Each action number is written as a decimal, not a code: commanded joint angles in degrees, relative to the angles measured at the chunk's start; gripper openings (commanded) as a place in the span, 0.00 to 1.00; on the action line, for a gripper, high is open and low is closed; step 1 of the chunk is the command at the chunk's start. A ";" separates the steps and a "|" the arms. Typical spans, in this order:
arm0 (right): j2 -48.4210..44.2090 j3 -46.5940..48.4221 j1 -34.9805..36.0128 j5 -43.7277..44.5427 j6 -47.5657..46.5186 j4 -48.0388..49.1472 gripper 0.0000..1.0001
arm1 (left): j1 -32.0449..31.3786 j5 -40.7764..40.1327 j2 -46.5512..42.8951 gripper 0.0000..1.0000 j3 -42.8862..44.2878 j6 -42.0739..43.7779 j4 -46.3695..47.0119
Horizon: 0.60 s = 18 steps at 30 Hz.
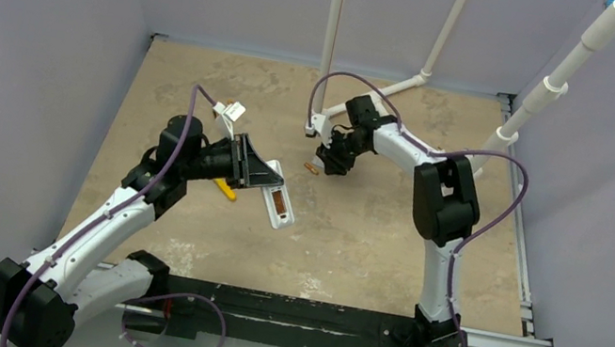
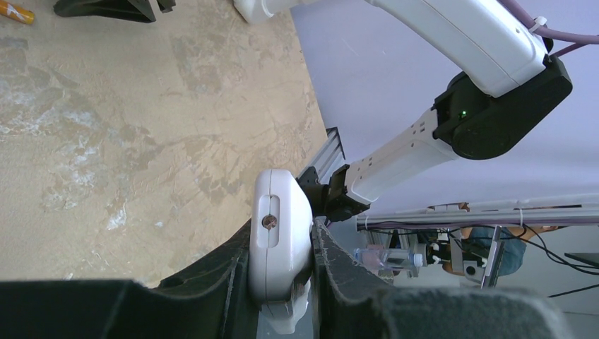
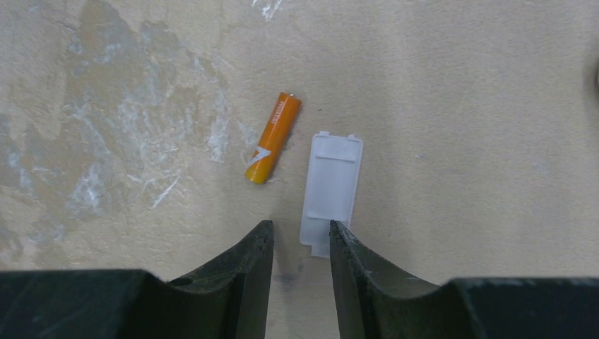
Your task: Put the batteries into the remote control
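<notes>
Remote control: the slim white handset (image 1: pixel 284 217) faces back-up with its long battery recess open. It is held centre-left above the table (image 1: pixel 368 242).
Loaded battery: an orange-copper cell (image 1: pixel 279 202) lies inside the recess.
Left gripper: its jaws (image 2: pixel 281 247) are pressed against the remote's front and back faces, pinching it near one end.
Loose battery: an orange cylinder (image 3: pixel 273 139) lies flat on the table just beside the whitish cover plate (image 3: pixel 332 191), with a thin gap between them.
Right gripper: it hangs low over the table (image 3: pixel 300 236), its fingers (image 3: pixel 247 268) a narrow gap apart with nothing between them. One fingertip overlaps the plate's near corner in the wrist view.
Open room: bare tabletop surrounds the battery and plate. The remote's far end is near them.
Surface: tan and mottled, with pale scuffs.
Room: lavender-grey walls close three sides. White pipes (image 1: pixel 443 35) rise at the back, and a metal rail (image 1: pixel 502 346) runs along the near edge.
</notes>
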 commanded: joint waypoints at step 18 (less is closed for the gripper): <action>2.08 3.06 -0.29 3.90 -0.34 -0.73 0.07 | 0.51 1.10 -0.38 0.00 1.36 0.24 3.04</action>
